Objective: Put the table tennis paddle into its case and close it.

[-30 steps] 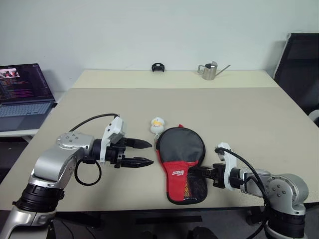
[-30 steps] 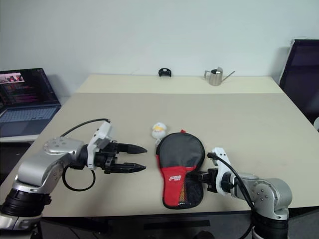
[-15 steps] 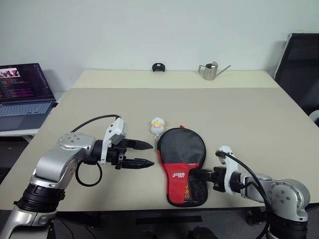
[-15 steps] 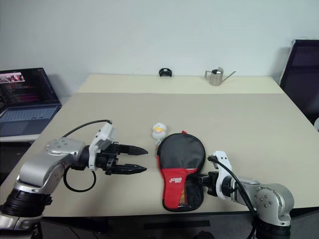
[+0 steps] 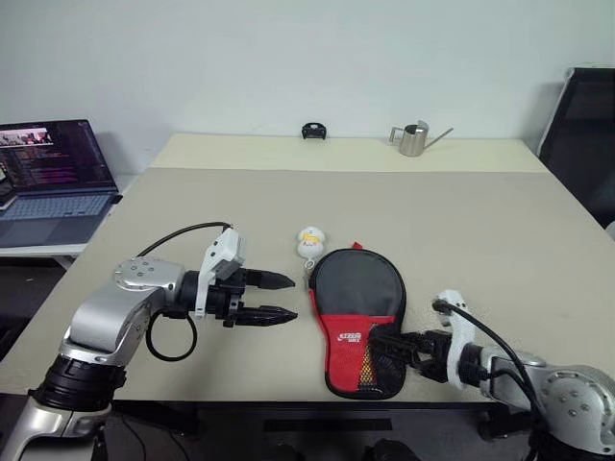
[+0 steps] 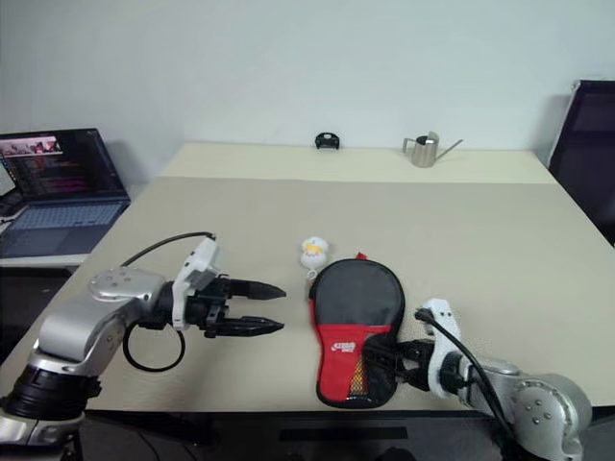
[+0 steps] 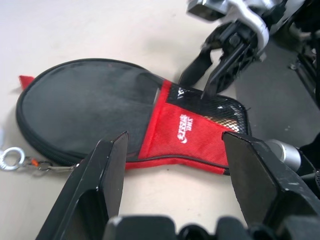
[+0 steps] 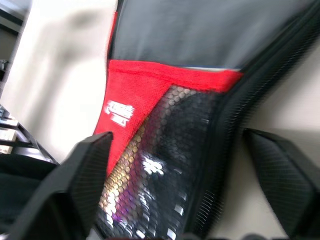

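Zipped paddle case lying flat on the beige table, an end effector at each side.

The case point(image 5: 356, 317) is paddle-shaped black fabric with a red panel, a white logo too small to read, and a glinting mesh pocket at its narrow end near the table point(image 5: 480, 230) front edge. The right end effector point(image 5: 386, 342) is spread wide around that mesh end, gripping nothing. The left end effector point(image 5: 279, 297) hovers beside the case, fingers parted, empty. A small white-and-yellow keyring toy point(image 5: 309, 241) lies just beyond the case.
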Available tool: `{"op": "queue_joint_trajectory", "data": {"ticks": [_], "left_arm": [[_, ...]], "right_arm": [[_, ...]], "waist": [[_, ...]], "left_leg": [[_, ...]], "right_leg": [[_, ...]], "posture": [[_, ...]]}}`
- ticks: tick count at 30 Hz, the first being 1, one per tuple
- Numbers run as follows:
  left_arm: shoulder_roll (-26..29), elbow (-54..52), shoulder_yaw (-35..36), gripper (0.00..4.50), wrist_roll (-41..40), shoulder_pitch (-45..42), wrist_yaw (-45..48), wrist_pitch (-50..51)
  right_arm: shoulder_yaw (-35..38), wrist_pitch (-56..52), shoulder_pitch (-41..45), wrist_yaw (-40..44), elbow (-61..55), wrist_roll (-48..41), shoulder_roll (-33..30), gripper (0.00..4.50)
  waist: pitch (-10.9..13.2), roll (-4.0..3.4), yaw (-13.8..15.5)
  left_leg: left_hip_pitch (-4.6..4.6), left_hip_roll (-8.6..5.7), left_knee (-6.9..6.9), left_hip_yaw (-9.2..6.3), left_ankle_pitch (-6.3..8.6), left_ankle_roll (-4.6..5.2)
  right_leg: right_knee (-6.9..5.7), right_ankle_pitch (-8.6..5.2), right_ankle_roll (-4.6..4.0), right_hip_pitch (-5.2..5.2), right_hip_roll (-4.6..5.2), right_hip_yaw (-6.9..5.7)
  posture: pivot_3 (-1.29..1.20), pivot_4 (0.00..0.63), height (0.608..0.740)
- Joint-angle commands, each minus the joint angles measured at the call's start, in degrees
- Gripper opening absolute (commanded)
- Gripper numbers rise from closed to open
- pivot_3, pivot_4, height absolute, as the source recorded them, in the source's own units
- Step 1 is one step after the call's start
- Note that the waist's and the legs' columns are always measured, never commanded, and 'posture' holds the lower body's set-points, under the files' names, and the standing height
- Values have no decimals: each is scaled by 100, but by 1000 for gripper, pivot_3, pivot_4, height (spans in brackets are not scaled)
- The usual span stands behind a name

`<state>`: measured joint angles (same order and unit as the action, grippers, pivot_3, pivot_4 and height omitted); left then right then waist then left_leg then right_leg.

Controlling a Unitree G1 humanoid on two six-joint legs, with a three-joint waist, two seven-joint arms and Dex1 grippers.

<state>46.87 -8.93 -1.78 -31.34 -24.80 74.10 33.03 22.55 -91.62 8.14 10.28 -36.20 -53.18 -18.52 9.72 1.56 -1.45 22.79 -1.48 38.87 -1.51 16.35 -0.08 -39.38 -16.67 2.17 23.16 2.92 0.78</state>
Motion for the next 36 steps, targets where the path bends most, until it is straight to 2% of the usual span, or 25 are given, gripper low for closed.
{"op": "queue_joint_trajectory", "data": {"ticks": [1, 4, 9, 17, 22, 27, 32, 35, 36], "left_arm": [[-116, 38, 134, 3263, 16, -73, -173, -152], [-218, 133, 101, 3263, 81, -159, -305, -203], [-410, 383, 154, 3263, 257, -363, -641, -364], [-502, 615, 282, 3263, 559, -350, -1203, -646], [-480, 708, 367, 3263, 817, -298, -1596, -704], [-494, 924, 400, 3263, 1070, -366, -1959, -696], [-538, 1282, 295, 3263, 1245, -608, -2310, -270], [-759, 1713, 232, 3263, 1398, -959, -2577, -241], [-842, 1850, 218, 3429, 1425, -1088, -2625, -233]], "right_arm": [[-113, 440, 79, 329, -215, 53, -470, 4455], [-436, 951, 329, 666, -132, 163, -903, 4455], [-1455, 2283, 1027, 1425, 148, 796, -1436, 4455], [-2721, 3656, 2027, 1929, 1236, 1784, -1188, 4455], [-3399, 4603, 2075, 2631, 1806, 2276, -1000, 4455], [-3952, 5284, 1925, 2905, 2585, 2885, -719, 4455], [-4095, 5613, 1994, 2934, 3271, 3350, -489, 4455], [-4026, 5739, 2051, 2928, 3542, 3466, -345, 4455], [-4008, 5760, 2065, 2929, 3611, 3498, -308, 4484]], "waist": [[0, -1, -15], [1, -2, -60], [2, -1, -67], [2, 0, -30], [2, 0, -27], [2, 0, -27], [2, 0, -28], [1, 1, -23], [1, 2, -21]], "left_leg": [[-1, 2, -1, 0, 0, 0], [-3, 8, -3, 0, 0, 0], [-6, 9, -2, 2, 0, 0], [4, 9, -1, -1, 0, 0], [8, 8, -1, -2, 0, 0], [8, 8, -2, -2, 0, 0], [7, 8, 0, -2, 0, -1], [4, 7, 1, -2, -1, -2], [4, 7, 4, -2, -1, -2]], "right_leg": [[-1, 0, 0, 0, -2, 0], [-5, 0, -1, 2, -10, 2], [-7, 0, 0, 2, -13, 2], [6, 0, -1, 6, -10, 1], [16, 1, -1, 6, -8, -2], [16, 1, -1, 6, -8, -2], [10, 1, -2, 8, -8, -3], [7, 1, -1, 8, -8, -3], [2, 1, -2, 8, -8, -4]], "posture": [[0, 150, 740], [0, 150, 740], [0, 150, 740], [0, 150, 740], [0, 150, 740], [0, 150, 740], [0, 150, 740], [0, 150, 740], [0, 150, 740]]}}
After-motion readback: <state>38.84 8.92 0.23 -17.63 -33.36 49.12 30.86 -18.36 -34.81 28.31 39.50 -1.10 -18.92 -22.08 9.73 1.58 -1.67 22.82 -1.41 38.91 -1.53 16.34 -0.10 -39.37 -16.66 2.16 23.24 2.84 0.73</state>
